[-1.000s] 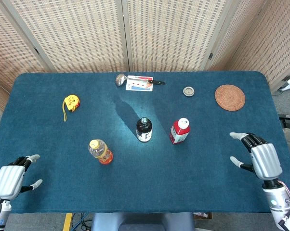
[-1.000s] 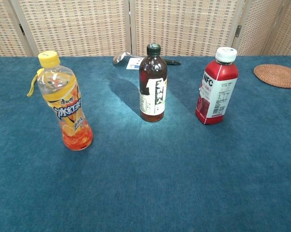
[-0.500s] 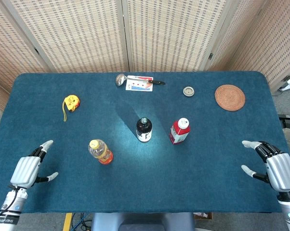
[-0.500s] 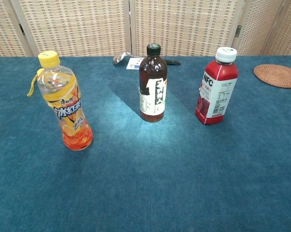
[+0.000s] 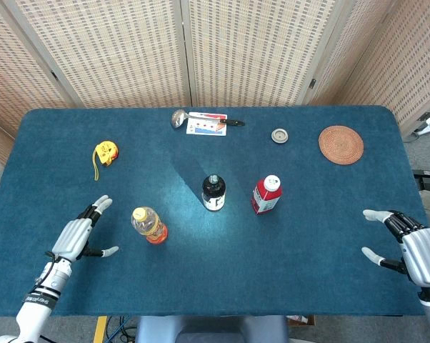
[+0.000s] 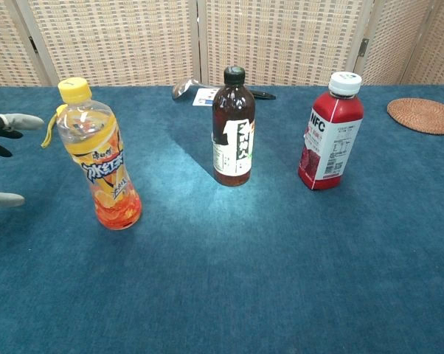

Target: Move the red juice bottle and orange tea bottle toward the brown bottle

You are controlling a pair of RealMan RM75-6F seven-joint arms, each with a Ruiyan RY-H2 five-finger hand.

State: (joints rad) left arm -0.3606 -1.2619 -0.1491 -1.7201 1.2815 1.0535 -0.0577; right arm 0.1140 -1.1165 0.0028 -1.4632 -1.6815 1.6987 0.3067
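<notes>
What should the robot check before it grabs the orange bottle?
1. Left hand holds nothing, fingers apart: ok.
2. Left hand is beside the orange bottle but not touching it yet: ok, a gap shows in both views.
3. Orange bottle stands upright with its yellow cap on: ok.
4. Path from the orange bottle to the brown bottle is bare cloth: ok.
5. Red bottle stands upright, apart from the brown bottle: ok.
6. Right hand is near the red bottle: not ok, it is far off by the table edge, open.
</notes>
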